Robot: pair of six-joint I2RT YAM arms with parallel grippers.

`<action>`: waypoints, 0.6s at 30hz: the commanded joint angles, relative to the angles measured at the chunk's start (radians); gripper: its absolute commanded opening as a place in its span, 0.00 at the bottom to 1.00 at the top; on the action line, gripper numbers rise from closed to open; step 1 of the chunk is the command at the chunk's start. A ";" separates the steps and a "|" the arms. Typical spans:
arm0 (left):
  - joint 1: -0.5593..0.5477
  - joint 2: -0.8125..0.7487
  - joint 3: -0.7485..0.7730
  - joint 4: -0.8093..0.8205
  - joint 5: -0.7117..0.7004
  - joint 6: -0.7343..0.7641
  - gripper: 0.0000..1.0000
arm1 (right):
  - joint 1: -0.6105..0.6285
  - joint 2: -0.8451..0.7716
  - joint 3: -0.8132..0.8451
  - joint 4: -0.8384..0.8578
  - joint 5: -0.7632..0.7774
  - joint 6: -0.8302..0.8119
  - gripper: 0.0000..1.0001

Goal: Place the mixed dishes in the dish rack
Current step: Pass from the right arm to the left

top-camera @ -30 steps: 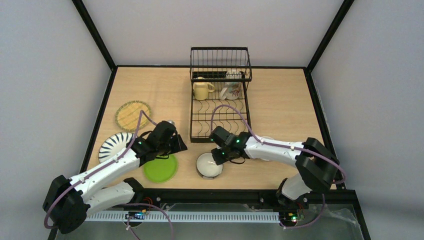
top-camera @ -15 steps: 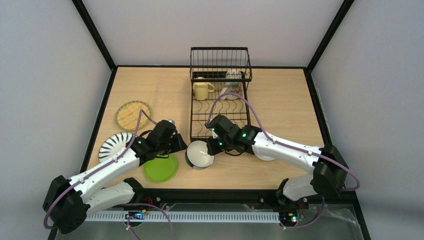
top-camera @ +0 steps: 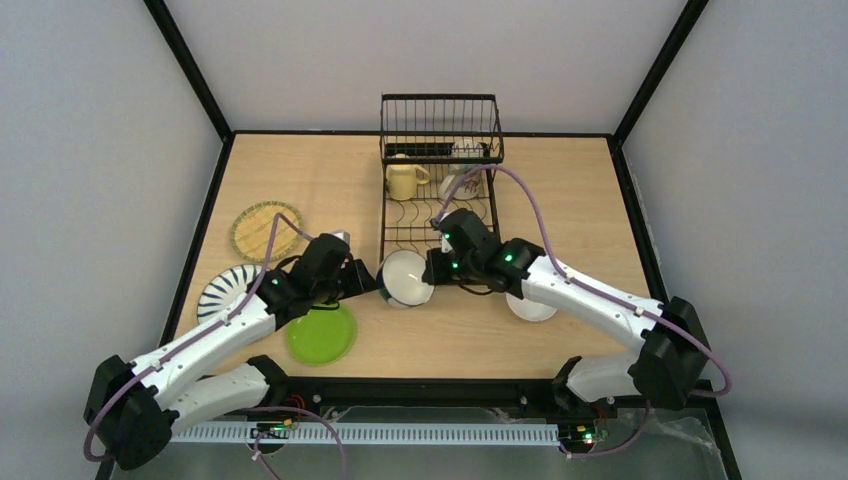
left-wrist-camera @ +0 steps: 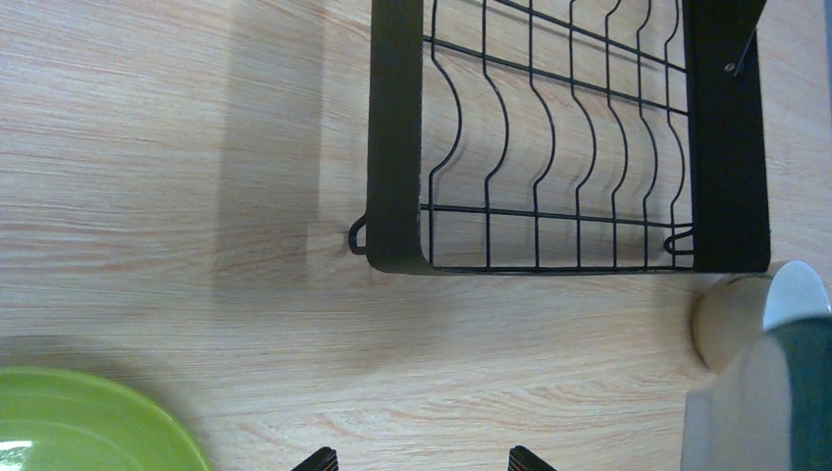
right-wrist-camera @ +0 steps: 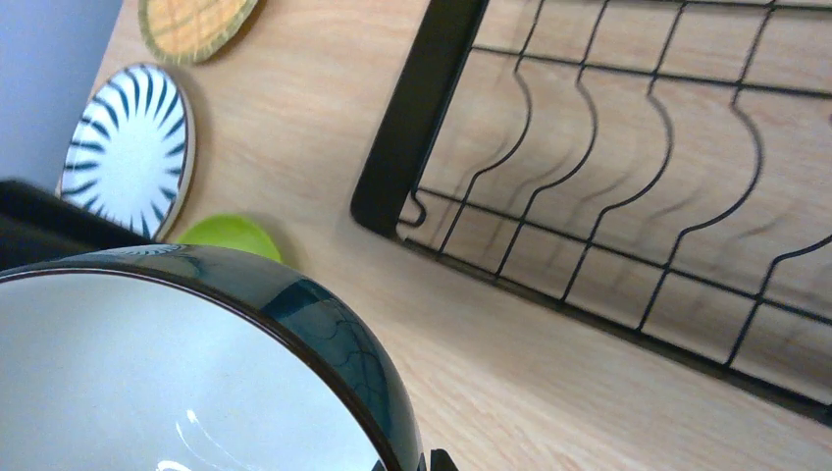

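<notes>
My right gripper (top-camera: 432,275) is shut on the rim of the blue-outside, white-inside bowl (top-camera: 405,278) and holds it tilted above the table at the near-left corner of the black dish rack (top-camera: 440,215). In the right wrist view the bowl (right-wrist-camera: 147,373) fills the lower left, with the gripper (right-wrist-camera: 427,461) on its rim. My left gripper (top-camera: 362,284) is open and empty just left of the bowl; its fingertips (left-wrist-camera: 316,458) hover over bare table. The pale yellow mug (top-camera: 403,180) sits in the rack. The lime green plate (top-camera: 321,333), striped plate (top-camera: 222,290), woven plate (top-camera: 264,230) and white bowl (top-camera: 530,305) lie on the table.
A white patterned mug (top-camera: 462,182) sits in the rack beside the yellow one. The rack's slotted base (left-wrist-camera: 549,147) lies ahead of the left gripper. The held bowl (left-wrist-camera: 800,383) is at the left wrist view's right edge. Black frame posts and grey walls enclose the table.
My right gripper has lifted the blue bowl off the table, carried it left and then up toward the rack's near-left corner, tilting it. The left arm has shifted slightly.
</notes>
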 commanded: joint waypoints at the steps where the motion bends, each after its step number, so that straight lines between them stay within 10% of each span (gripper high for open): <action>1: -0.005 -0.019 0.032 -0.006 0.005 0.005 0.99 | -0.031 -0.031 0.029 0.081 0.010 0.033 0.00; 18: -0.005 0.011 0.068 0.039 0.028 0.000 0.99 | -0.037 0.123 0.180 0.046 0.588 -0.240 0.00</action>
